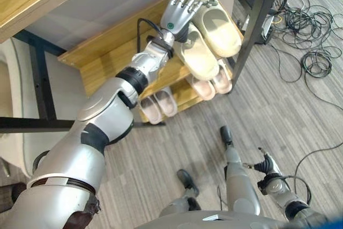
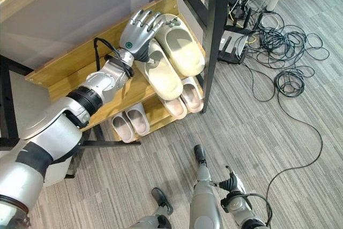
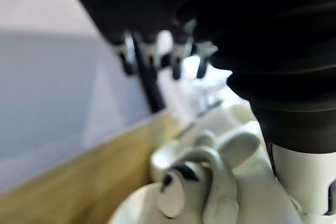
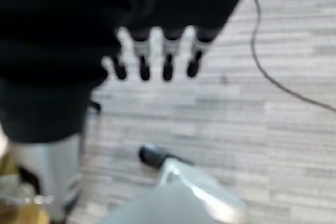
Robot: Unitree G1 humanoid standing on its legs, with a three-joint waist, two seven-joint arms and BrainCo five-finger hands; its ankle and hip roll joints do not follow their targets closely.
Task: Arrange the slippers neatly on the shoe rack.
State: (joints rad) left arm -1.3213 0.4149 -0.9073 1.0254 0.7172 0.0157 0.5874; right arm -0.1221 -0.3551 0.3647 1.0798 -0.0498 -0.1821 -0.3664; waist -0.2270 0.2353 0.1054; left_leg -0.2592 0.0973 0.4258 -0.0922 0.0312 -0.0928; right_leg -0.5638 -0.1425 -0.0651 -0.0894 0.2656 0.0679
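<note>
1. shoe rack (image 2: 64, 68): wooden, standing against a grey wall, its right end by a black metal post (image 2: 214, 36). two shelves visible, upper and lower.
2. upper shelf: a pair of cream slippers (image 2: 182, 46) lies side by side at the right end. the far slipper sits fully on the shelf; the near one (image 2: 161, 76) is angled and overhangs the front edge, touching its mate along one side.
3. left hand (image 2: 140, 33): reached out over the upper shelf, palm down on the near cream slipper. fingers only slightly bent, spread and resting over the slipper's upper and toward the far slipper; not curled round anything that i can see. the left wrist view shows the fingertips (image 3: 178, 66) extended past the dark cover, with the cream slipper (image 3: 210, 182) close below and the wooden shelf beside it.
4. lower shelf: two pairs of pale pink slippers, one pair (image 2: 128, 123) left of centre, the other (image 2: 185, 100) at the right end under the cream pair, toes pointing in.
5. right hand (image 2: 231, 182): low by the robot's side over the grey plank floor (image 2: 278, 148), well apart from the rack. right wrist view shows its fingers (image 4: 157, 59) straight in a row, holding nothing.
6. black cables (image 2: 278, 41) tangled on the floor right of the post.
</note>
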